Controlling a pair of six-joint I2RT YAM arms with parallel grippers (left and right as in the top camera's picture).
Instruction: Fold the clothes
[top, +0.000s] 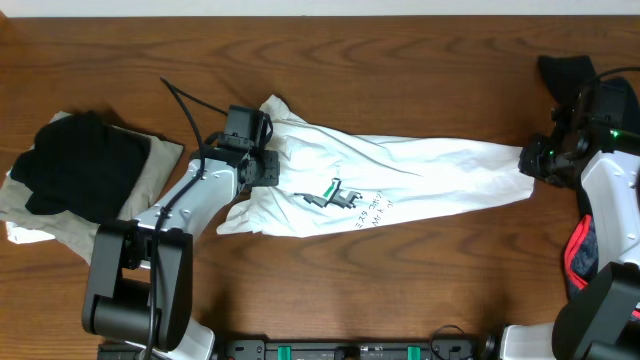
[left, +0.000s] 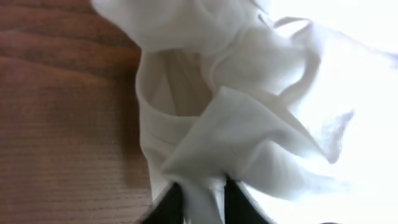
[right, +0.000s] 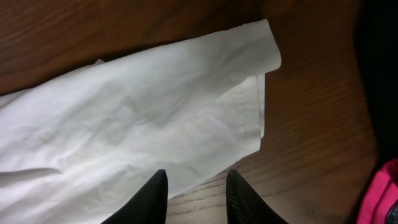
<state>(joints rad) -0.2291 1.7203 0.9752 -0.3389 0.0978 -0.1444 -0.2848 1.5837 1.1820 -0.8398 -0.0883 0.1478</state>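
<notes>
Bare table (top: 420, 60) above shirt (top: 420, 170); folded pile (top: 85, 175) left.

The white T-shirt (top: 390, 180) carries a small green plug logo (top: 333, 192) near its middle, with rows of dark lettering (top: 373, 212) at the logo's four o'clock, too small to read.

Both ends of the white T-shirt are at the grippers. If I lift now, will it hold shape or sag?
The white cotton T-shirt will probably sag: it already bunches in soft folds at the left gripper. It looks thin and light, lying flat on the wooden table, so the unsupported middle would likely droop and drag.
</notes>
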